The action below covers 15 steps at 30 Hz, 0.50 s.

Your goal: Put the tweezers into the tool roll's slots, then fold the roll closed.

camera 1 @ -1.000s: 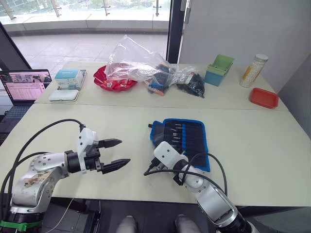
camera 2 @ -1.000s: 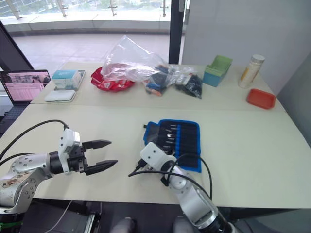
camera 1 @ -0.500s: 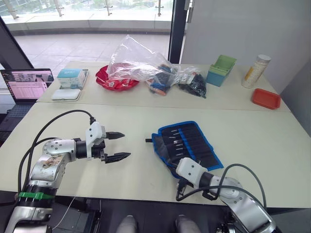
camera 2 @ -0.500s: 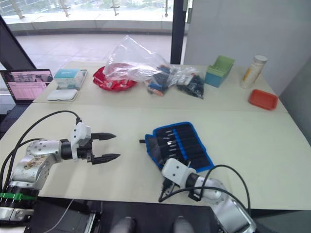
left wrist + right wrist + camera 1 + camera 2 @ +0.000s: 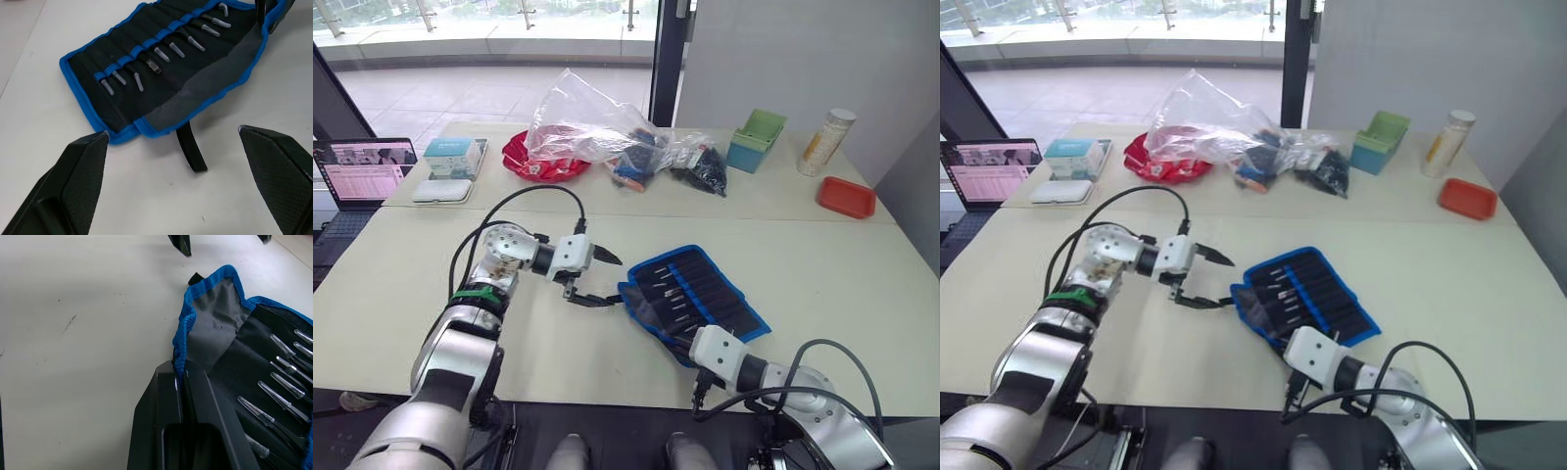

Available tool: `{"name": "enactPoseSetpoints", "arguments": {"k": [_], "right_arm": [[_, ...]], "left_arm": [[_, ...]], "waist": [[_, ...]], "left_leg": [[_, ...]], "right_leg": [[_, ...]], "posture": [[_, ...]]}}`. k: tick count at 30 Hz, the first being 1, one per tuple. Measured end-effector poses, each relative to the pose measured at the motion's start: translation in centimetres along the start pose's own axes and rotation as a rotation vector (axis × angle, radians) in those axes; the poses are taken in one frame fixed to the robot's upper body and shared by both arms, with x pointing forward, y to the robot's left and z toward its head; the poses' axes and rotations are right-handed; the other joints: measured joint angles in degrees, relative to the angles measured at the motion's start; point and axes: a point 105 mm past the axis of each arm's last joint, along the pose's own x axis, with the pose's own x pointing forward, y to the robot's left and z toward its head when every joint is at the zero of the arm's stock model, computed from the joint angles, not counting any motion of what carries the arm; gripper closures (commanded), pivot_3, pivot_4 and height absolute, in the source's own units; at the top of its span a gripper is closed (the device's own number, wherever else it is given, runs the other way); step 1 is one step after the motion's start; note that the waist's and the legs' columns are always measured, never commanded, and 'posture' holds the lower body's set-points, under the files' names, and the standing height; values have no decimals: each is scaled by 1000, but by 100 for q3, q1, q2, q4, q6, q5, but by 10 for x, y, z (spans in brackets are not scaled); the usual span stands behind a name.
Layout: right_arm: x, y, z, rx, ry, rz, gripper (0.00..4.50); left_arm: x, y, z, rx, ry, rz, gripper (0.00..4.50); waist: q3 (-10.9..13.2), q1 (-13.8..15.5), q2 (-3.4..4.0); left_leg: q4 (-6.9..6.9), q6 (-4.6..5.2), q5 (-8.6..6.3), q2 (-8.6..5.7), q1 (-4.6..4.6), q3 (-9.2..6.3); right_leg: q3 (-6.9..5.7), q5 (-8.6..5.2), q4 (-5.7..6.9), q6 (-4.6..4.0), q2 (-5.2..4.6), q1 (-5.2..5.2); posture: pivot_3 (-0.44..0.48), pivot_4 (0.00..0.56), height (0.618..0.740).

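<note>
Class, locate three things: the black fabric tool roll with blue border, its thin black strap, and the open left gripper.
Black fabric tool roll [image 5: 705,294]: left eye view, inner face.
Thin black strap [image 5: 190,149]: left wrist view, mid-length.
Left gripper [image 5: 607,281]: left eye view, between fingertips.

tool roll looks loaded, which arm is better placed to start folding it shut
Right. The right gripper is already shut on the blue edge of the tool roll. The left gripper hangs open beside the roll's strap end, holding nothing.

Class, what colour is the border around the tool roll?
Bright blue; the tool roll's border shows best in the left wrist view.
</note>
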Motion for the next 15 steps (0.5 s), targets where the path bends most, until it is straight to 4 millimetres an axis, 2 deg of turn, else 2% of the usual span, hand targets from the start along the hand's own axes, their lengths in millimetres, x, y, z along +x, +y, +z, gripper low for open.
{"name": "enactPoseSetpoints", "arguments": {"k": [4,7,15], "right_arm": [[1,-2,-1,-12,11,-21,4390],[3,-4,-1,-2,17,-44,4500],[4,-5,2,18,21,-77,4500]], "left_arm": [[17,7,6,-7,-9,-32,0],[21,10,10,18,2,-49,757],[20,5,1,15,52,-71,3441]], "waist": [[3,14,-6],[4,-1,-7],[5,5,-8]], "left_leg": [[27,7,-4,-4,-16,-7],[29,7,-4,-5,-17,-7],[31,7,-4,-9,-17,-14]], "right_leg": [[-1,-1,11,3,0,-2],[-1,0,14,4,0,-2],[-2,0,26,4,-2,-4]], "posture": [[0,150,740],[0,150,740],[0,150,740]]}}
